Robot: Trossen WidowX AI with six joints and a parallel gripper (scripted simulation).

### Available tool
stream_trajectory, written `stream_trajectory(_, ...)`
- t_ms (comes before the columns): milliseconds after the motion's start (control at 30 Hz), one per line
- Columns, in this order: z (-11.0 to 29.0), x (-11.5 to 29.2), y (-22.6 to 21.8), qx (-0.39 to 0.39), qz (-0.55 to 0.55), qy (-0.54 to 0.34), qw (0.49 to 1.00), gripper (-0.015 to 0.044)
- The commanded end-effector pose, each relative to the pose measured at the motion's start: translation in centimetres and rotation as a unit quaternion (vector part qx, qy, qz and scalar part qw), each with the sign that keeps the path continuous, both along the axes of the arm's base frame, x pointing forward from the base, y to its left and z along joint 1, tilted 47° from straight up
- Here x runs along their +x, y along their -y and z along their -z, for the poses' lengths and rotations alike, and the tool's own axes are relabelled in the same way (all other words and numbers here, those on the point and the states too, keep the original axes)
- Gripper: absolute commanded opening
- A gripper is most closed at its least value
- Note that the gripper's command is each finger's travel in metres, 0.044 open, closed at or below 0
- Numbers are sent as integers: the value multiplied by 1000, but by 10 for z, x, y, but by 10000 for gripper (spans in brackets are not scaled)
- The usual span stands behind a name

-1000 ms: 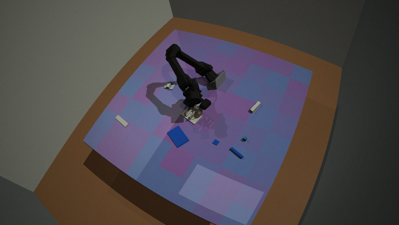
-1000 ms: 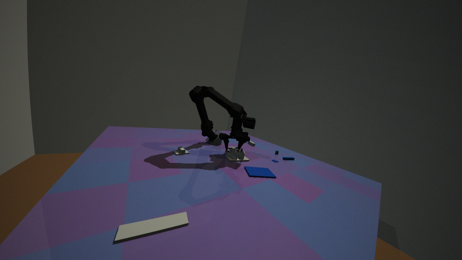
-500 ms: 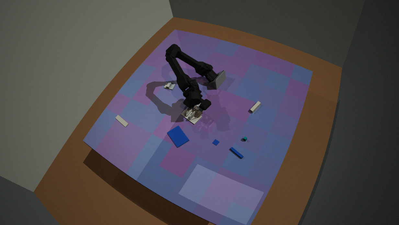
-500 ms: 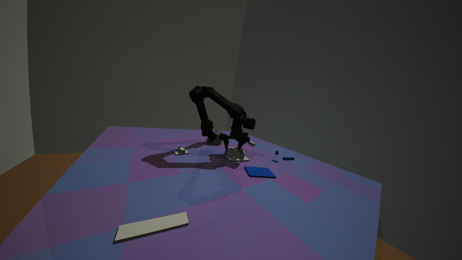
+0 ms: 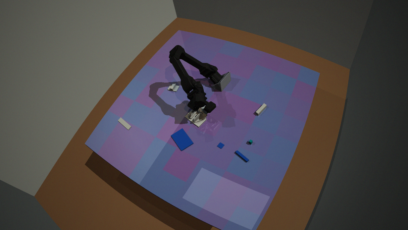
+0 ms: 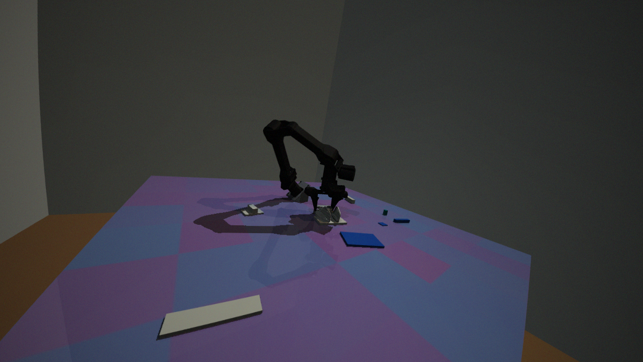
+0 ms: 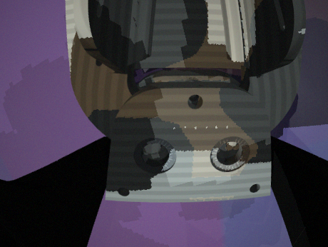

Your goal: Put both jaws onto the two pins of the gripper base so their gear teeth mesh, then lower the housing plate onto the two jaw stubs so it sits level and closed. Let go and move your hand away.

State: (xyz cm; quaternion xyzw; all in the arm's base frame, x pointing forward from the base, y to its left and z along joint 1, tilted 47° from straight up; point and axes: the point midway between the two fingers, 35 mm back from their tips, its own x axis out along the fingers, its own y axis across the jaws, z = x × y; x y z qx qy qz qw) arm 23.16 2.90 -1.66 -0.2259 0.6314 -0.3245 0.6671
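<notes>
My gripper (image 5: 201, 111) (image 6: 323, 210) (image 7: 189, 145) is shut on the housing plate (image 7: 185, 182), one finger at each side edge. The plate is pale, ribbed and patched with shadow, and has two large round holes. Dark round stubs (image 7: 155, 154) (image 7: 229, 155) show inside both holes. The plate lies over the rear of the cream gripper base (image 5: 198, 123) (image 6: 339, 221) (image 7: 82, 89). Two curved jaws (image 6: 322, 215) stand side by side on the base. The gear teeth are hidden, and I cannot tell whether the plate is fully down.
A blue plate (image 5: 182, 139) (image 6: 362, 239) lies close in front of the base. A small blue tile (image 5: 220, 145), a blue bar (image 5: 242, 156) and a teal piece (image 5: 250, 142) lie to one side. Cream bars (image 5: 124, 123) (image 5: 261, 109) and a cream bracket (image 5: 173, 87) (image 6: 252, 209) lie farther out.
</notes>
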Motion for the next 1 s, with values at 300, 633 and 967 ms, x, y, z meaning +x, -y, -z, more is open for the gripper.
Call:
stream_trajectory(300,2,-1,3,-2,-2,-2,1000,351)
stream_trajectory(633,4,-1,5,-2,-2,-2,1000,351)
stream_trajectory(967,5,-1,6,-2,-2,-2,1000,351)
